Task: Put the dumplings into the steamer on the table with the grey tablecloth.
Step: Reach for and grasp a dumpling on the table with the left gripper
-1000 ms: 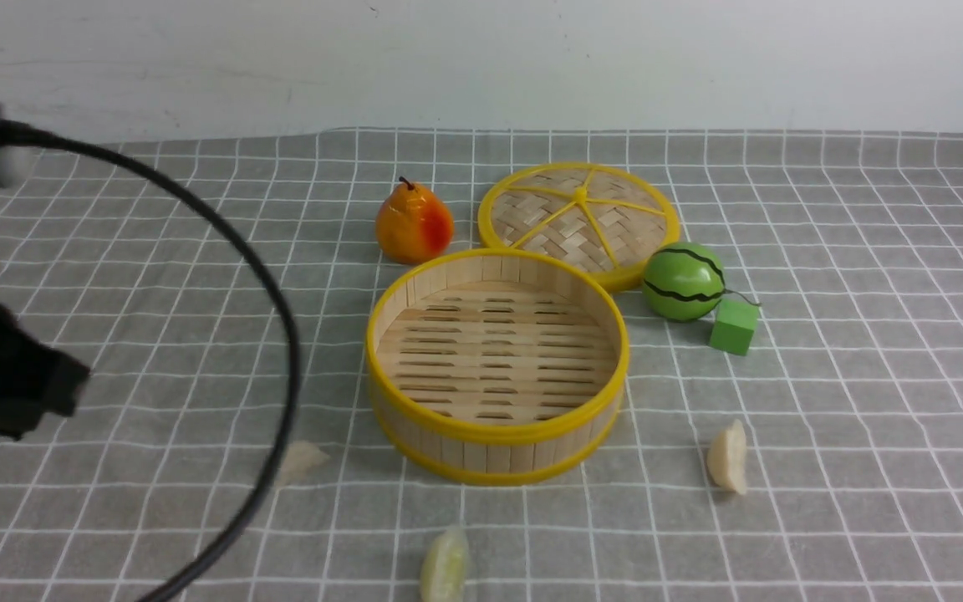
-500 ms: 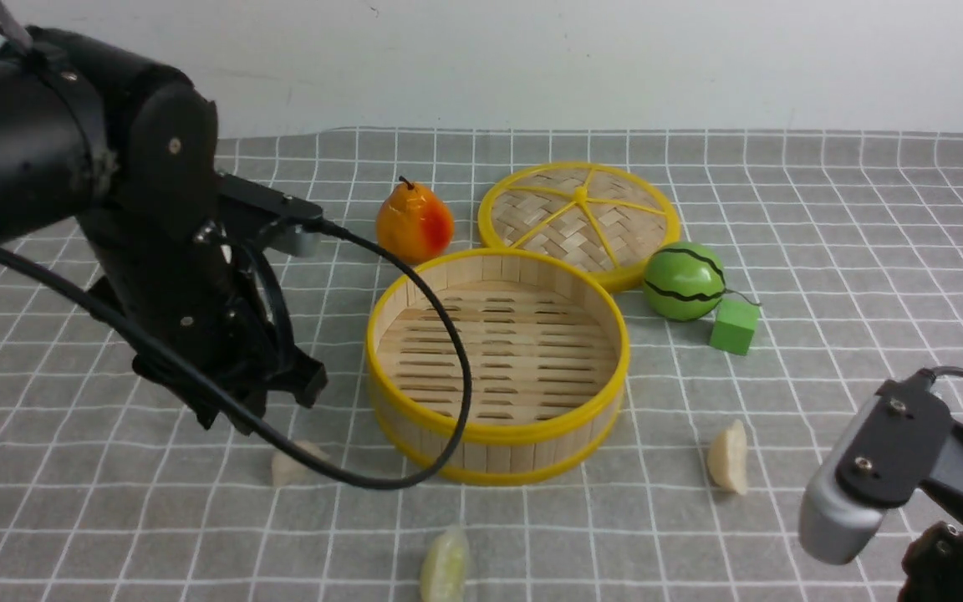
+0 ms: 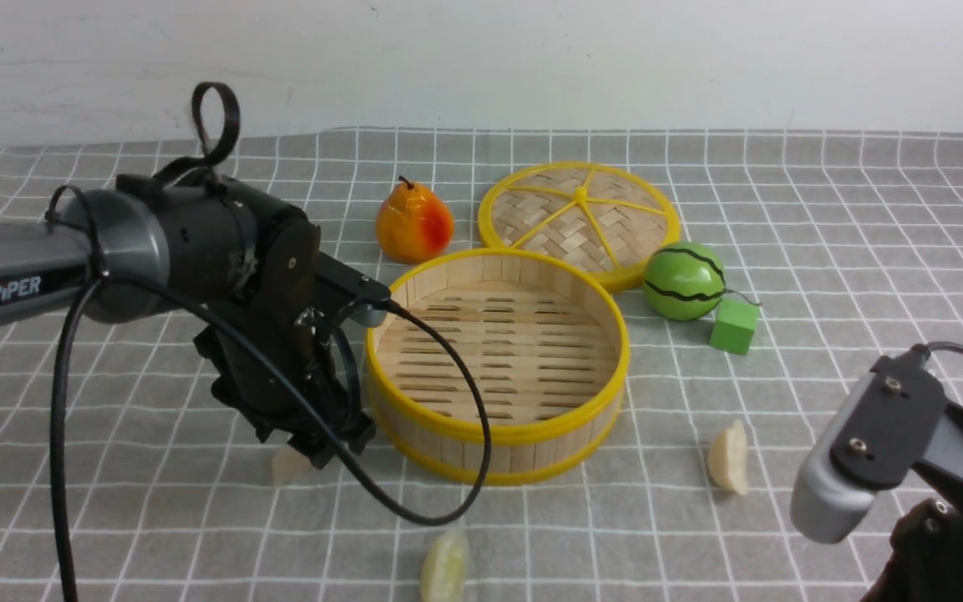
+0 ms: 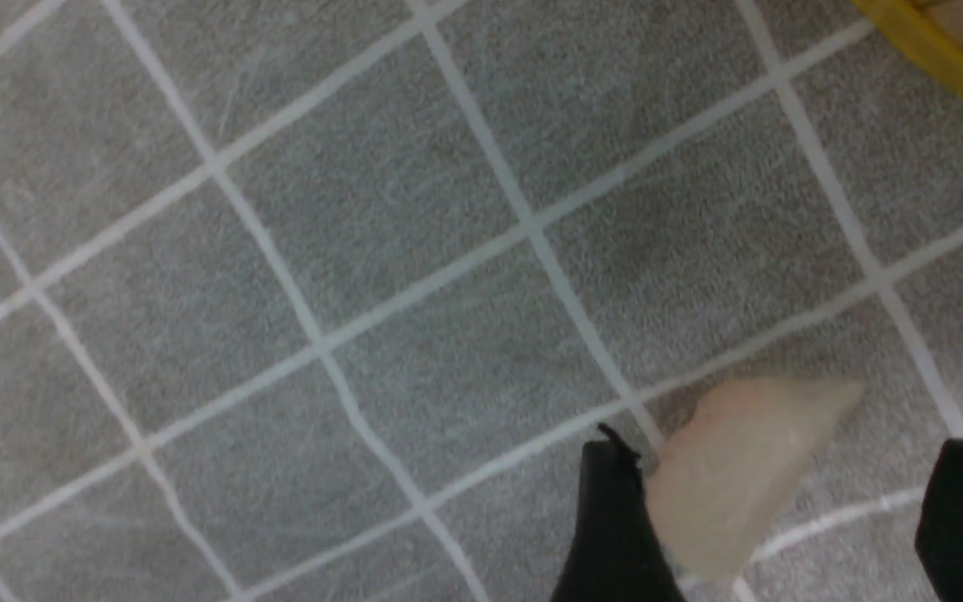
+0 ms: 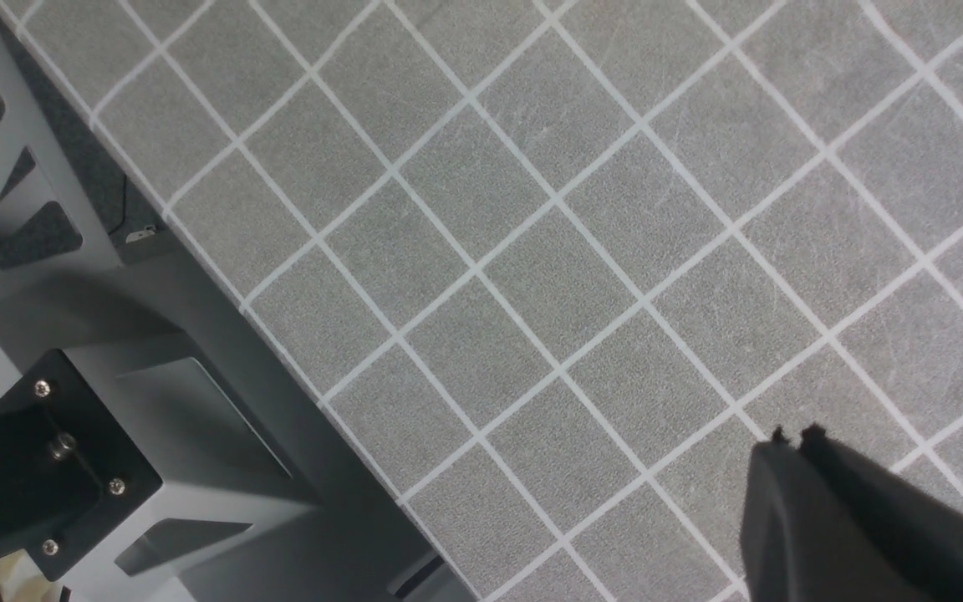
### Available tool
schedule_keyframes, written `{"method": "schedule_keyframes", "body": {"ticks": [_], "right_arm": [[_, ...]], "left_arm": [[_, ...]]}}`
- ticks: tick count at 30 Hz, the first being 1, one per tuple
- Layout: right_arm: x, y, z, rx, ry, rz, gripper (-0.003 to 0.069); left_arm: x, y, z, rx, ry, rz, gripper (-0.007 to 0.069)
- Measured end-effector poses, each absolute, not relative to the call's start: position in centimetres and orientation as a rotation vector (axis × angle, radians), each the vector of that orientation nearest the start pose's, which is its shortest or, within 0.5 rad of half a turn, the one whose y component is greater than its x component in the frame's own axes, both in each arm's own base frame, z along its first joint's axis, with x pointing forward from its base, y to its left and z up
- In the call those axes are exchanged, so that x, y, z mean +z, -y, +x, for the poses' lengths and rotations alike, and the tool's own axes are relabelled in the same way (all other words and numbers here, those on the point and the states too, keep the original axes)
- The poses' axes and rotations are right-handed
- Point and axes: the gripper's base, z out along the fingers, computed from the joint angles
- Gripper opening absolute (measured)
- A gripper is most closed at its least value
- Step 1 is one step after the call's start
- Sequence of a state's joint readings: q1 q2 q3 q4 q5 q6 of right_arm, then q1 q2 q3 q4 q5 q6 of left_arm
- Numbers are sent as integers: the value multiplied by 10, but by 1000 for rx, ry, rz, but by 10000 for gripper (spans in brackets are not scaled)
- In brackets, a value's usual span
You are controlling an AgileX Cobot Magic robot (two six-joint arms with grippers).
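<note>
Left gripper (image 3: 318, 443), front view: sat low, centre-left, over the first dumpling (image 3: 283, 465). Steamer (image 3: 498, 456) was empty; second dumpling (image 3: 445, 568) lay bottom centre, third dumpling (image 3: 728, 457) lower right. Left wrist: jaws stood apart astride the first, ungripped. Right wrist: right gripper (image 5: 795, 436) was closed, empty. None loaded.

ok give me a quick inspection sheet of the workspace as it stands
Surface: grey tablecloth, slightly wrinkled, no spills seen.
Job's things: steamer empty; left dumpling, front dumpling and right dumpling all lie outside it.
Clutter: pear, steamer lid, toy watermelon, green cube, behind and right of the steamer.
Grippers: left gripper open, astride the left dumpling; right gripper shut, empty.
Cables: black cable loops across the steamer's front.
Surroundings: white wall; grey frame beside the tablecloth's edge.
</note>
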State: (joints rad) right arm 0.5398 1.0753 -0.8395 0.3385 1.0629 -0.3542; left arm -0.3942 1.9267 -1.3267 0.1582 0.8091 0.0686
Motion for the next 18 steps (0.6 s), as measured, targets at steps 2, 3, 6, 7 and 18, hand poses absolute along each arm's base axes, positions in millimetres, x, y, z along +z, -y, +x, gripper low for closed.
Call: {"method": "schedule_keyframes", "body": {"ticks": [2, 3, 6, 7, 18], "right_arm": [[294, -117, 144, 500, -2565, -1058, 8], [294, -117, 144, 500, -2565, -1058, 9], [294, -117, 144, 502, -2565, -1057, 12], [294, -117, 144, 503, -2565, -1057, 12], [294, -118, 144, 516, -2565, -1051, 20]], "left_arm": [[177, 140, 363, 125, -2763, 802, 440], [173, 140, 363, 126, -2770, 805, 433], [165, 141, 365, 128, -2786, 810, 408], [165, 141, 366, 127, -2785, 810, 398], [166, 140, 364, 135, -2822, 747, 202]]}}
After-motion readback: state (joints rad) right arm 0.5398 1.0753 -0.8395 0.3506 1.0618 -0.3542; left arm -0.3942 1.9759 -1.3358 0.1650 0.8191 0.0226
